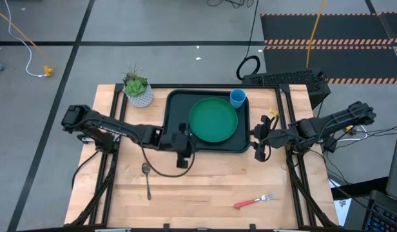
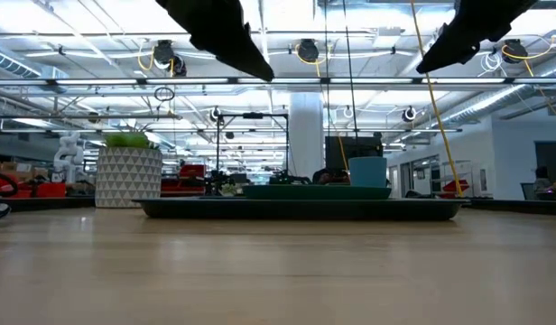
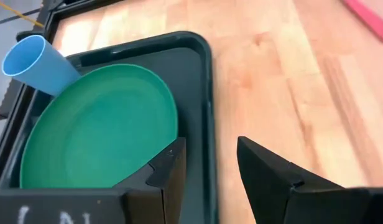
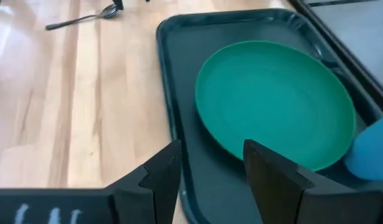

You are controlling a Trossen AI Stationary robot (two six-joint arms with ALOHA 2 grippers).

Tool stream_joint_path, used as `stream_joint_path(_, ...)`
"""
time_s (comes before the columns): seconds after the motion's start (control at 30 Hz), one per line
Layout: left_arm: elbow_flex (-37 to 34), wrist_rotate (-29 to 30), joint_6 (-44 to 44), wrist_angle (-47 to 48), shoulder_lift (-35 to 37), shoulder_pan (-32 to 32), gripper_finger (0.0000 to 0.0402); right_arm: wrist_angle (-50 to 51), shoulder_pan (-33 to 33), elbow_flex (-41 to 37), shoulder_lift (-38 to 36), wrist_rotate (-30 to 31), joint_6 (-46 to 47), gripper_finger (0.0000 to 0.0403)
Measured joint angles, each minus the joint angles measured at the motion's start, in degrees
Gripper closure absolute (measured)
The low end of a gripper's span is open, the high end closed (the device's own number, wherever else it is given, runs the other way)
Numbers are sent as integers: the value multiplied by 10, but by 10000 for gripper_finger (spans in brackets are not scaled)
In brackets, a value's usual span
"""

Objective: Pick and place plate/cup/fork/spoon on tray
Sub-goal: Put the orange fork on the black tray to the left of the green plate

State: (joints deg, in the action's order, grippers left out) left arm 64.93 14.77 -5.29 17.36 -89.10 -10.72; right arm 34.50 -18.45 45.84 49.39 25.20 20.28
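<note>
Wooden table stands on a grey floor, and across it the low view looks into a wide hall with ceiling lights. At the table's far edge, near the middle, lies the tray, its long sides running along that edge. On the tray rests the plate, filling most of the middle, and the cup stands upright in the tray's far right corner, touching or just beside the plate's rim. A potted plant sits on the table near the far left corner, just beside the tray. The spoon lies on bare wood toward the near left part of the table, well apart from the tray. The fork lies near the near edge, right of centre, tines pointing right. The left gripper hangs over the tray's near left corner, fingers spread and holding nothing, one finger above the plate's edge in its wrist view. The right gripper hovers just off the tray's right side, also parted and empty.
</note>
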Motion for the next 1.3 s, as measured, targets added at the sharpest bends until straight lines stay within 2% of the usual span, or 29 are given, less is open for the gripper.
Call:
stream_joint_path(0.13,0,16,18,1,0,-22,254,0,-20,0,17,-4,15,239)
stream_joint_path(0.27,0,18,11,12,0,-33,254,-14,-44,0,37,-65,23,239)
stream_joint_path(0.47,0,19,13,33,0,-33,254,-36,-97,0,78,-111,69,238)
stream_joint_path(0.9,-1,20,15,19,-10,-21,254,-29,-201,0,179,-193,189,238)
stream_joint_path(1.3,-1,20,15,16,-10,-21,254,-67,-282,0,275,-195,192,238)
